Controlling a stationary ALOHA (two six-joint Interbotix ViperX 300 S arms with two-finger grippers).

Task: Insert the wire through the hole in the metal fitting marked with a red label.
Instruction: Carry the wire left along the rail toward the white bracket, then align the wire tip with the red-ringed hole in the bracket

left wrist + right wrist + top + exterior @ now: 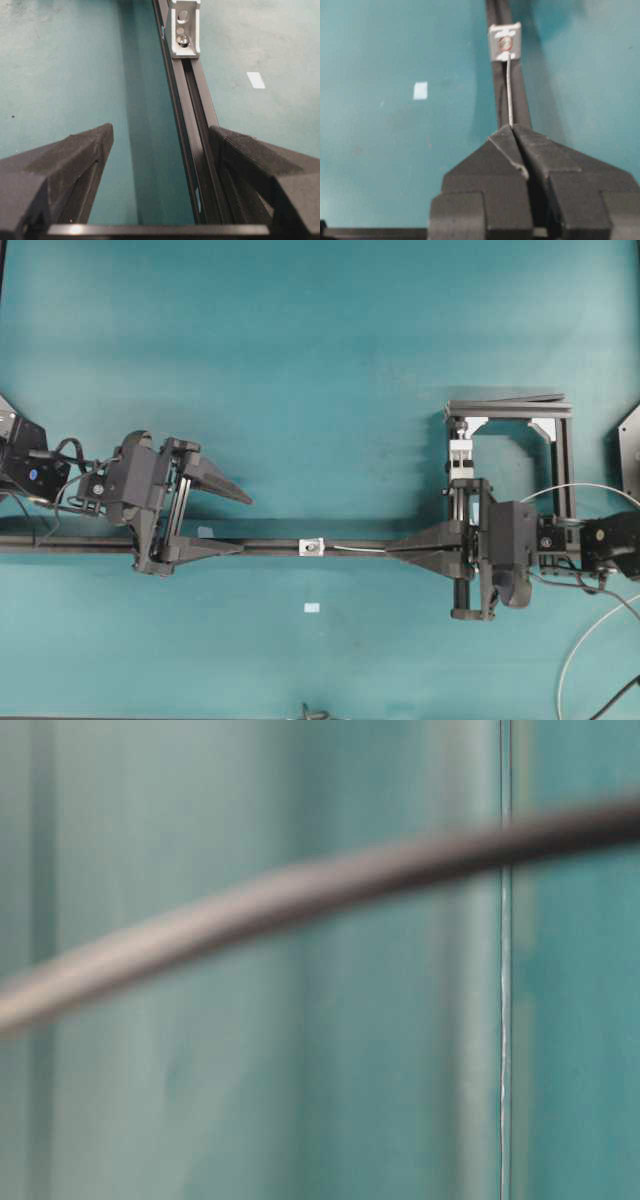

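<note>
Overhead view: right end effector [392,549] pinches wire [355,548]; tip at fitting [312,546].
Left end effector [238,522]: spread, straddling rail [192,125].
Advice: advance straight, aligned with hole [505,43].

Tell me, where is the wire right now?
In the overhead view the wire lies along the dark rail, between the right gripper and the metal fitting.

This is a robotics lab bench, not a home or shop. A plain teal tabletop [300,360] fills the overhead view. Black robot arms are mounted at 9 o'clock [140,495] and 3 o'clock [500,545], with loose cables [590,640] trailing off toward 4 o'clock. A long black slotted rail [270,545] runs across the middle, and a black frame of the same rail stock [560,430] stands at 2 o'clock.
</note>
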